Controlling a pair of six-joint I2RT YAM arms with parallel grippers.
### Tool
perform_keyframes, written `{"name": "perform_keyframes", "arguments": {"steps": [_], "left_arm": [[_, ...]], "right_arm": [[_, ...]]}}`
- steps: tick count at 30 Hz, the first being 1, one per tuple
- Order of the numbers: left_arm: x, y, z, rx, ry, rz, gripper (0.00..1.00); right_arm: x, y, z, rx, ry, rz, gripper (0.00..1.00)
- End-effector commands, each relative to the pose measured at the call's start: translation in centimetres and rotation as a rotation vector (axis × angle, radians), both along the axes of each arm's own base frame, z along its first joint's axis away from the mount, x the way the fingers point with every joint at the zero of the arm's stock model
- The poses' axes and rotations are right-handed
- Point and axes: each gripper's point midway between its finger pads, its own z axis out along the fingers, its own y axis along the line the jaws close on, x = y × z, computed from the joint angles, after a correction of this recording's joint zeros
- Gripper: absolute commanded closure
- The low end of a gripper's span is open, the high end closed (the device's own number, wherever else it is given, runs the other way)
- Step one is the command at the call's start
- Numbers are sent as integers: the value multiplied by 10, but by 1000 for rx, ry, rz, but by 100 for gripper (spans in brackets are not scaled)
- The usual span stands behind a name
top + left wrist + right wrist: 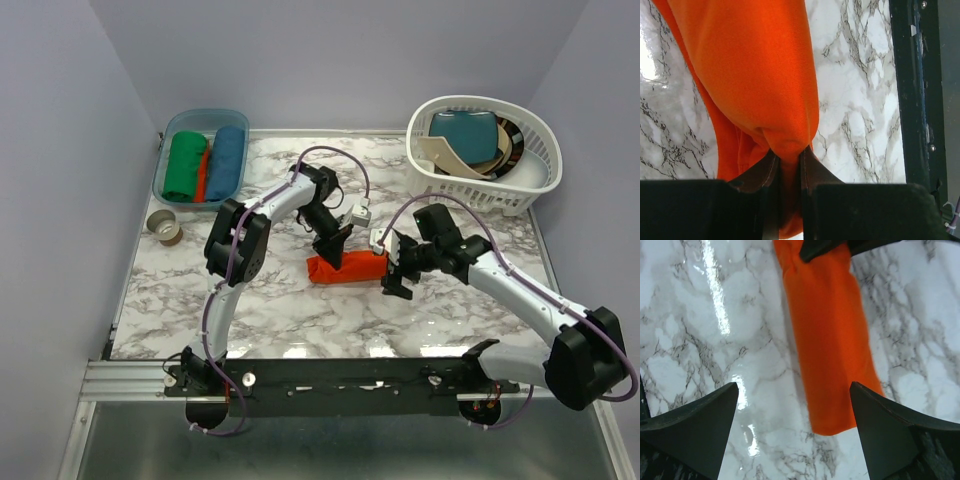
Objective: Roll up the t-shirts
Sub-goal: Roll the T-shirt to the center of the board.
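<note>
Soft orange t-shirt (347, 269) lies rolled, a smooth cylinder. Left gripper (788, 156) pinches its left end; right gripper (793, 386) hovers agape

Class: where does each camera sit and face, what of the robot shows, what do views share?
Top external: above, behind the bases, facing down at the table; left arm, right arm show.
Left wrist: faces down; left claw shut on the t-shirt shows.
Right wrist: faces down; open right claw shows.
All three share the t-shirt.
</note>
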Motion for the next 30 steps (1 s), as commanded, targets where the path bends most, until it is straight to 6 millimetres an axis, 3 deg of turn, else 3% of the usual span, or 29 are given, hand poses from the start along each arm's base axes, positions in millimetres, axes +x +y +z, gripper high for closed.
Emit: {"name": "perform_keyframes", "arguments": {"steps": [1,4,13,19,22,25,26,28,29,30], "left_arm": [[-36,11,20,41,190,6,100],[-38,12,20,38,196,9,100],[-40,20,21,16,221,31,99],[-43,29,18,19,241,41,98],[-44,32,17,26,250,45,98],[-44,35,18,31,247,53,98],[-44,36,20,32,243,55,97],[-46,40,23,36,249,68,97],[-47,42,28,30,242,72,97],[-52,45,28,36,258,78,97]], "right_arm": [[18,12,34,47,-98,21,0],[22,12,30,30,-122,51,0],[21,18,-25,-39,1,149,0],[41,24,-38,-51,-18,127,0],[38,24,-40,-54,8,142,5],[31,23,-42,-66,63,149,22],[29,22,-44,-75,84,147,44],[23,19,-40,-95,156,134,70],[19,19,-40,-102,186,134,93],[10,16,-38,-108,238,134,97]]}}
